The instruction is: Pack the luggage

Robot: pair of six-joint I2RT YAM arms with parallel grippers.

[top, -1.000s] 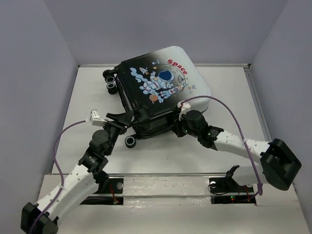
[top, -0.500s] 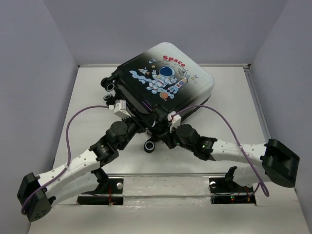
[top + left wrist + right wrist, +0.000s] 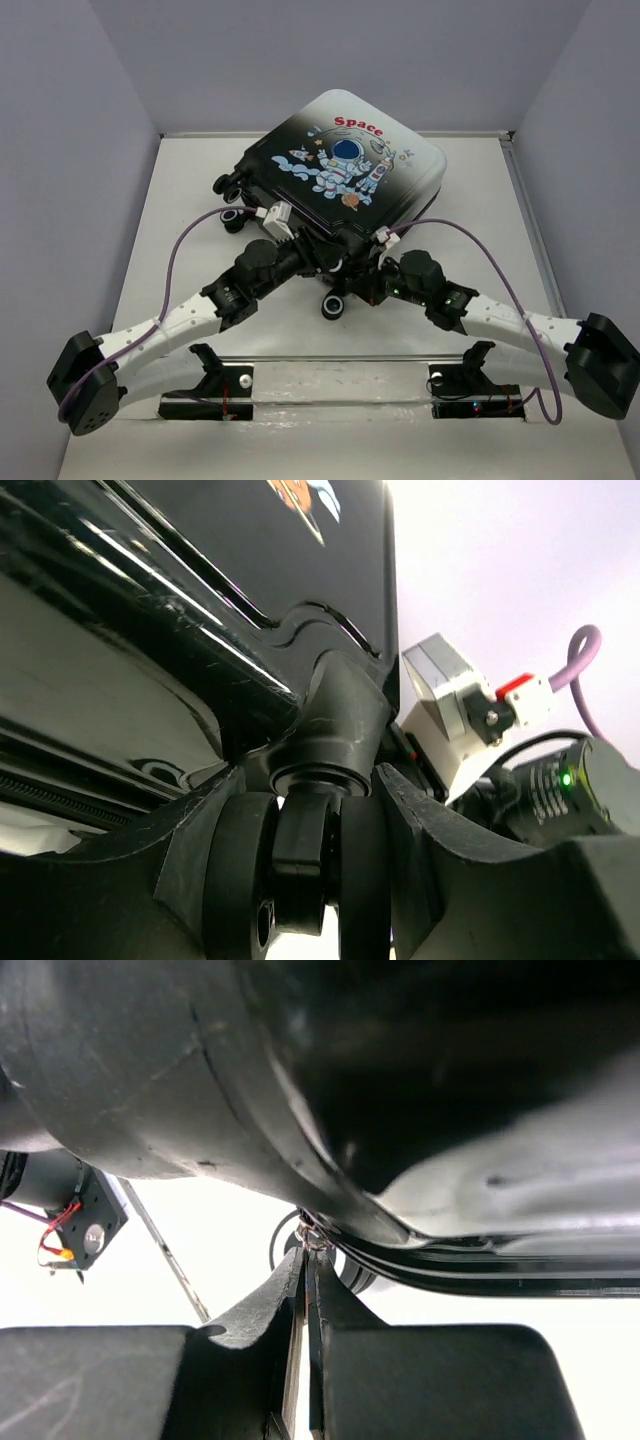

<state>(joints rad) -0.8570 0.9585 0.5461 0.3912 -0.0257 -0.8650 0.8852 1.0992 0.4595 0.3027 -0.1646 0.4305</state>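
Observation:
The luggage (image 3: 350, 170) lies shut on the table, its astronaut and red "Space" print facing up and its black wheels toward the left and near sides. My left gripper (image 3: 318, 256) is at its near edge. In the left wrist view the left gripper (image 3: 303, 815) is shut on a black caster wheel (image 3: 245, 870), one finger on each side of it. My right gripper (image 3: 372, 285) reaches under the near right edge. In the right wrist view the right gripper (image 3: 311, 1257) is shut on a small metal zipper pull (image 3: 316, 1234) below the shell (image 3: 420, 1070).
A free caster wheel (image 3: 333, 305) sticks out between the two grippers. Low walls (image 3: 150, 200) close in the white table on the left, back and right. The arm bases and their mounting rail (image 3: 340, 385) lie along the near edge.
The luggage has turned, its near wheel swinging right and its left wheels coming nearer. My left gripper moved right along with it. Neither grip changed.

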